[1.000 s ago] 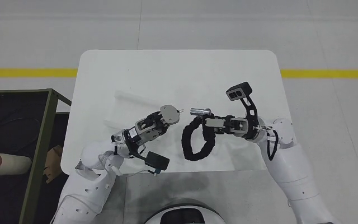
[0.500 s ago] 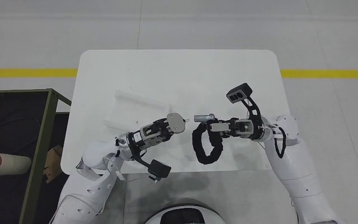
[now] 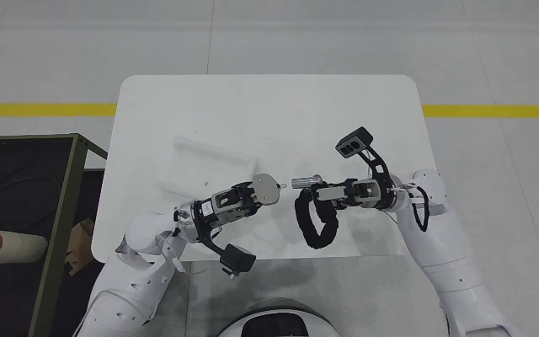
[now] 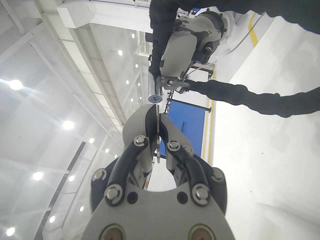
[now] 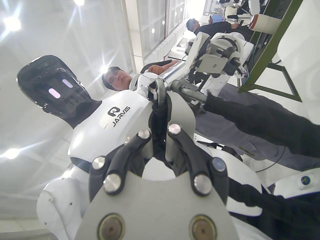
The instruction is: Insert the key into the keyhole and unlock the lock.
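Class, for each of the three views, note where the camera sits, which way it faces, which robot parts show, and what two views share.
Top view: above the arms, facing down at the table; both arms show, left gripper and right gripper.
Left wrist view: on the left wrist, facing upward past its gripper's key toward the keyhole and ceiling.
Right wrist view: on the right wrist, facing upward past its gripper, shut on the lock.
Shared: both wrist views show the lock's black cable.
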`<action>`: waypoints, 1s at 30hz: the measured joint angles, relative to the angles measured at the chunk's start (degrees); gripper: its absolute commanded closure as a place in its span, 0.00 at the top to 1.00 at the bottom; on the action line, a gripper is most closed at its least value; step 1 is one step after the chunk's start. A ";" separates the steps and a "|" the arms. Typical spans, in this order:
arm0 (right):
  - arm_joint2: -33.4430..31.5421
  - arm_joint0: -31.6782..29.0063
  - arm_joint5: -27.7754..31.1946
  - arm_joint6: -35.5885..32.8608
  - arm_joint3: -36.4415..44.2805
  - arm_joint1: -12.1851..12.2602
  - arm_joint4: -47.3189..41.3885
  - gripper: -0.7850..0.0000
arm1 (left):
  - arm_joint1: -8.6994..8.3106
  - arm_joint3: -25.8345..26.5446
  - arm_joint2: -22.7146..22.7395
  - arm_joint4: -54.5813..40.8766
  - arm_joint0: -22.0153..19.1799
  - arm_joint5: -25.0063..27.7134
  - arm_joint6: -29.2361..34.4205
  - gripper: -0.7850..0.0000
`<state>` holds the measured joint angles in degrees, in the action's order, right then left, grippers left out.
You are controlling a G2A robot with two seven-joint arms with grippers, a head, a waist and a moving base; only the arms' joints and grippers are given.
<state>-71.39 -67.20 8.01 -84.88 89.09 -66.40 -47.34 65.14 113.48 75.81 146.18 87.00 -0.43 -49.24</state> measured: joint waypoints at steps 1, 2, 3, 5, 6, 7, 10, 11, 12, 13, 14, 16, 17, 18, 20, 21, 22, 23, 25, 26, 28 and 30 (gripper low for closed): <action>0.02 -0.06 -0.15 -0.11 0.07 0.04 0.07 0.00 | -0.05 -0.06 -0.04 -0.08 -0.05 0.10 -0.14 0.00; 0.05 -0.07 -0.26 -0.20 0.12 0.06 0.12 0.00 | -0.08 -0.09 -0.06 -0.17 -0.09 0.18 -0.21 0.00; 0.10 -0.07 -0.34 -0.30 0.13 0.08 0.23 0.00 | -0.11 -0.12 -0.08 -0.26 -0.14 0.25 -0.28 0.00; 0.32 -0.07 -0.41 -0.44 0.17 0.11 0.39 0.00 | -0.20 -0.23 -0.07 -0.46 -0.23 0.41 -0.42 0.00; 0.43 -0.09 -0.41 -0.50 0.21 0.11 0.39 0.00 | -0.24 -0.29 -0.06 -0.53 -0.27 0.55 -0.50 0.00; 0.58 -0.15 -0.41 -0.59 0.27 0.12 0.38 0.00 | -0.29 -0.40 -0.04 -0.70 -0.33 0.81 -0.66 0.00; 0.82 -0.25 -0.08 -0.55 0.35 0.13 0.50 0.00 | -0.43 -0.57 0.05 -0.92 -0.49 1.19 -0.98 0.00; 0.68 -0.22 0.33 -0.30 0.30 0.15 0.68 0.00 | -0.47 -0.59 0.07 -0.94 -0.51 1.21 -1.02 0.00; 0.44 -0.21 0.87 0.13 0.22 0.18 0.90 0.00 | -0.50 -0.59 0.08 -0.99 -0.52 1.22 -0.96 0.00; 0.05 -0.19 1.66 0.92 0.17 0.22 1.33 0.00 | -0.52 -0.56 0.09 -1.09 -0.51 1.26 -0.57 0.00; -0.21 -0.16 2.26 1.67 0.22 0.24 1.69 0.00 | -0.53 -0.51 0.11 -1.16 -0.48 1.37 0.00 0.00; -0.68 -0.20 3.44 3.51 0.57 0.24 2.12 0.00 | -0.50 -0.77 0.70 -2.05 -0.24 2.44 2.98 0.00; -0.99 -0.34 3.80 3.97 0.74 0.27 2.07 0.00 | -0.50 -1.15 1.23 -3.24 -0.11 3.58 4.47 0.00; -1.34 -0.54 4.04 4.21 0.89 0.33 2.05 0.00 | -0.49 -1.64 1.84 -5.28 0.00 5.27 5.64 0.00; -2.17 -1.07 4.88 4.71 1.44 0.50 2.80 0.00 | -0.50 -3.23 3.54 -12.61 -0.10 11.31 7.17 0.00; -2.37 -1.27 5.25 4.91 1.67 0.54 3.16 0.00 | -0.51 -3.69 4.10 -15.87 -0.26 13.98 7.40 0.00; -2.45 -1.37 5.44 5.01 1.79 0.56 3.35 0.00 | -0.52 -3.88 4.29 -19.07 -0.34 16.38 7.46 0.00; -2.45 -1.38 5.46 5.02 1.80 0.56 3.37 0.00 | -0.52 -3.88 4.27 -20.25 -0.35 16.95 7.44 0.00; -2.42 -1.36 5.43 5.00 1.78 0.55 3.34 0.00 | -0.52 -3.82 4.18 -18.86 -0.34 15.24 7.39 0.00; -2.41 -1.35 5.42 5.00 1.77 0.55 3.33 0.00 | -0.52 -3.81 4.17 -17.59 -0.33 14.70 7.39 0.00; -2.41 -1.35 5.41 4.99 1.77 0.55 3.32 0.00 | -0.52 -3.80 4.17 -16.58 -0.33 14.49 7.38 0.00; -2.41 -1.35 5.41 4.99 1.77 0.55 3.32 0.00 | -0.52 -3.94 4.16 -16.59 -0.33 14.81 7.65 0.00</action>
<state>-73.80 -68.54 13.42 -79.89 90.86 -65.85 -44.03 64.62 109.54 79.98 129.60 86.67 14.39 -41.60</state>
